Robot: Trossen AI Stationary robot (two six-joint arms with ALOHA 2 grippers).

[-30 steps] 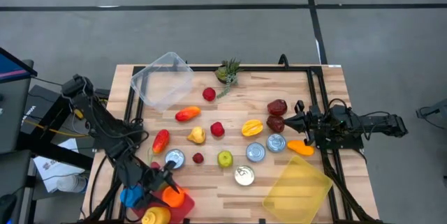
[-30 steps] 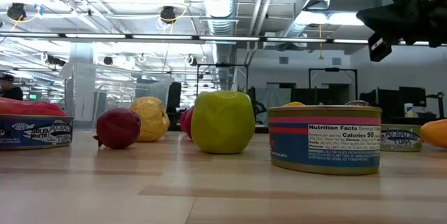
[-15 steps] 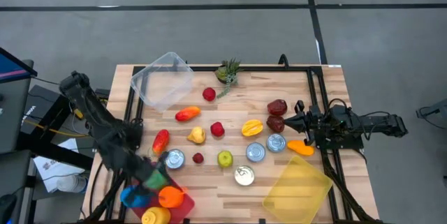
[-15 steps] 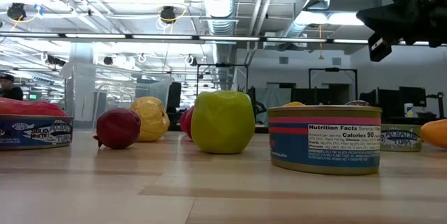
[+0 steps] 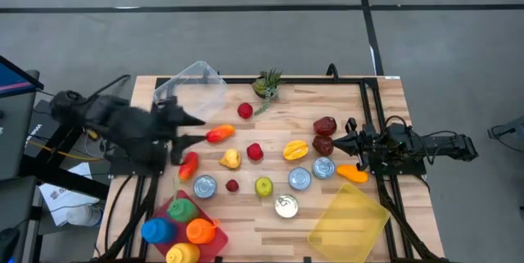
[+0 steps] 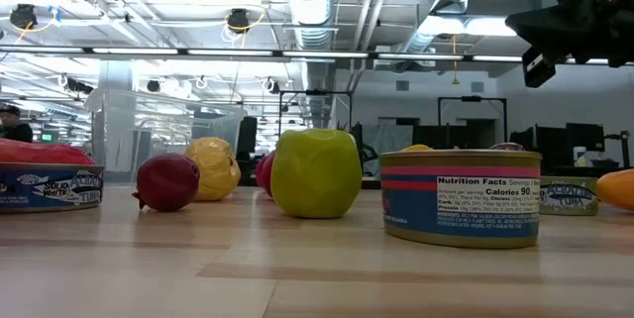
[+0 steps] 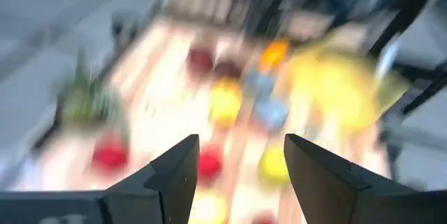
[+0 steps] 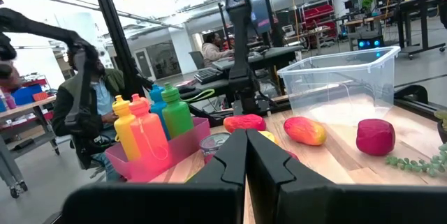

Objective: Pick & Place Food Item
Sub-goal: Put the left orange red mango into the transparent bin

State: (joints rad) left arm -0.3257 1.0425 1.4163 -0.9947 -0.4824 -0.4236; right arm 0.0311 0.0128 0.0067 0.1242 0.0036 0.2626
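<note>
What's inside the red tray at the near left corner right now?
The red tray holds four bottles standing upright: green, blue, orange and yellow. Its floor beneath them is covered, so anything smaller there cannot be seen.

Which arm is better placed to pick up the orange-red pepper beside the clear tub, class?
Left. The left gripper, open and empty, points at the orange-red pepper near the clear tub. The right gripper is shut, waiting across the table by the dark red fruit.
</note>
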